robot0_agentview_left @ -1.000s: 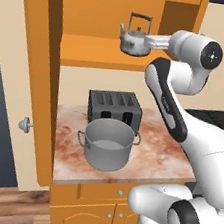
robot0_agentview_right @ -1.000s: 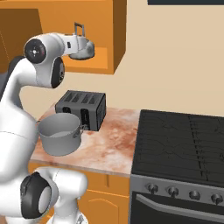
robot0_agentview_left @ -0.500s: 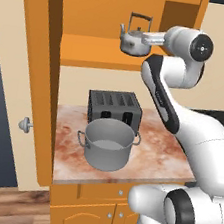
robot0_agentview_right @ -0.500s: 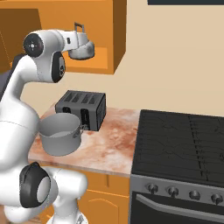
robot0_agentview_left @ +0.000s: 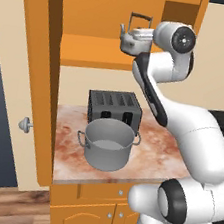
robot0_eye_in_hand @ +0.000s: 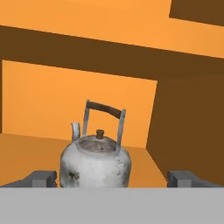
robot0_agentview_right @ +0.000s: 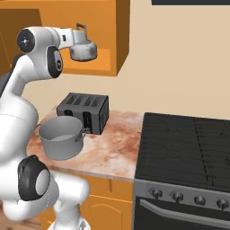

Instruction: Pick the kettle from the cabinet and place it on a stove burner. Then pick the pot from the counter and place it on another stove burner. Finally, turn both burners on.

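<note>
Two things of the task wait untouched: the kettle (robot0_agentview_left: 131, 40) stands on the shelf of the cabinet (robot0_agentview_left: 43, 74), and the pot (robot0_agentview_left: 108, 144) sits on the worktop (robot0_agentview_left: 148, 154). Over the last second the arm has swung its wrist further in toward the cabinet opening, so the hand that hung to the right of the kettle now sits right beside it. In the hand view the gripper (robot0_eye_in_hand: 113, 178) is spread wide and released, one fingertip (robot0_eye_in_hand: 41, 178) to either side of the kettle's rounded body, with the arched handle and lid knob upright and centred ahead. I judge this the end of the approach: the jaws are lined up on the kettle but whether they already flank it or stop just short I cannot tell, and nothing is lifted yet. The first pick has not been made, and both placings and both burners remain.

Going left to right across the room: a dark wall and a silver door knob (robot0_agentview_left: 25, 123), the tall orange cabinet, then the mottled reddish worktop carrying the pot in front and the dark toaster (robot0_agentview_left: 114, 107) just behind it, apart from it. Right of the worktop lies the black stove (robot0_agentview_right: 186, 148), its grates bare, with a row of knobs (robot0_agentview_right: 186, 197) along the front
</note>
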